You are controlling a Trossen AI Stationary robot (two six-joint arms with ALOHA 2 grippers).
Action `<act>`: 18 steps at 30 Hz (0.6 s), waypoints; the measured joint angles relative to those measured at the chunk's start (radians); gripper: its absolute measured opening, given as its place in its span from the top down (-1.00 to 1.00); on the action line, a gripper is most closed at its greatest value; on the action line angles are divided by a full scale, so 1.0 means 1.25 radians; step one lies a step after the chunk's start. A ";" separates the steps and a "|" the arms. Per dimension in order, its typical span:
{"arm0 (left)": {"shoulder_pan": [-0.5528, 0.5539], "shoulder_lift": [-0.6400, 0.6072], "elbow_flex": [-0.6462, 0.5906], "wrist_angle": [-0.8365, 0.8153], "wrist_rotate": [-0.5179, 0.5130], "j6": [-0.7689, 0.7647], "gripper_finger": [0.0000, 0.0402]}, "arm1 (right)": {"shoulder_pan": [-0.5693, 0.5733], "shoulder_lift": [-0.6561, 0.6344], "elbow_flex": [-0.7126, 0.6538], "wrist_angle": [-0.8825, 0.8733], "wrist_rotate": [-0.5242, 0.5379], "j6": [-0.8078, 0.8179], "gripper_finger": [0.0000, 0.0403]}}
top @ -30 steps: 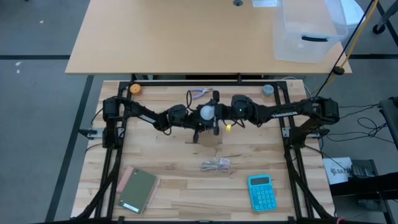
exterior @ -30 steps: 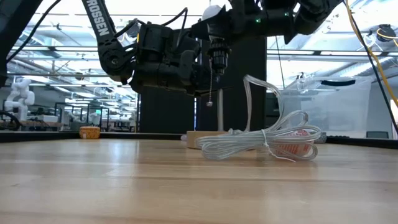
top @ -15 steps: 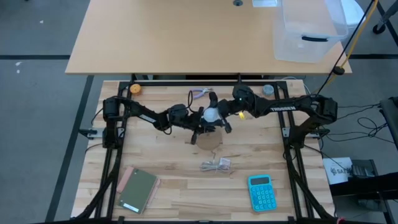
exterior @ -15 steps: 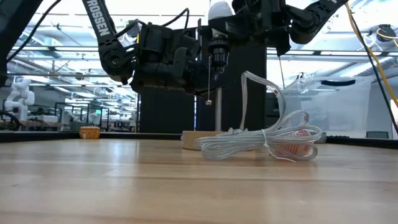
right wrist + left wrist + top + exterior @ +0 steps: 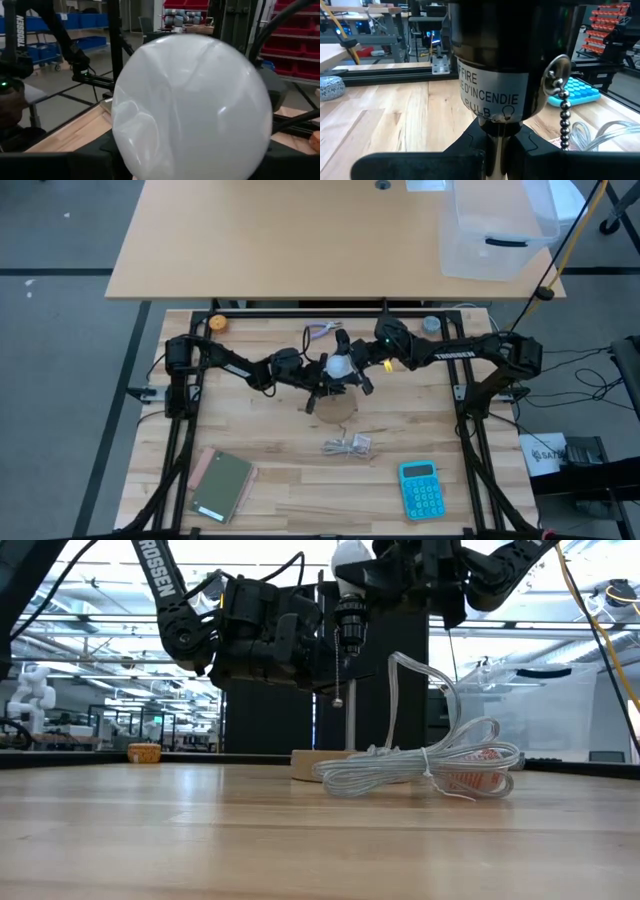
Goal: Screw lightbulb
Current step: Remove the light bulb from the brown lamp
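The small whitish rounded lightbulb sits up off the table near centre, clamped in the right gripper reaching in from three o'clock, its screw end at the mouth of the black cylindrical socket. The left gripper, in from nine o'clock, is closed on that socket's stem. It looks like the threading step; next, the bulb should turn while staying square to the socket.

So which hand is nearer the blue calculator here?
The left. The right hand grips the lightbulb at the table's middle, and the left hand holds the socket just beside it, slightly nearer to the calculator at the front right.
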 joint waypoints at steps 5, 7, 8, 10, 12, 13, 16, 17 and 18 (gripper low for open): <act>0.000 0.000 0.000 0.000 -0.004 0.003 0.85 | 0.017 -0.005 0.001 0.004 0.015 -0.007 -0.32; 0.000 0.000 0.000 0.000 -0.007 0.003 0.85 | 0.019 -0.008 0.005 0.016 0.014 -0.003 -0.41; 0.000 0.000 0.000 0.000 -0.008 0.003 0.85 | 0.019 -0.009 0.005 0.020 0.015 0.003 -0.45; 0.000 0.000 0.000 0.000 -0.008 0.003 0.85 | 0.019 -0.010 0.005 0.018 0.015 0.014 -0.54; 0.001 0.000 0.000 0.000 -0.008 0.003 0.85 | 0.019 -0.019 0.005 0.005 0.017 0.017 -0.61; 0.001 0.000 0.000 0.000 -0.008 0.002 0.85 | 0.019 -0.030 0.005 0.004 0.017 0.017 -0.64; 0.001 0.000 0.000 -0.001 -0.009 0.002 0.85 | 0.019 -0.082 0.005 -0.024 0.014 0.004 -0.70; 0.001 0.000 0.000 -0.001 -0.010 0.002 0.85 | 0.019 -0.102 0.005 -0.041 0.014 -0.001 -0.72; 0.001 0.000 0.000 -0.001 -0.010 0.002 0.85 | 0.019 -0.122 0.005 -0.053 0.014 -0.009 -0.72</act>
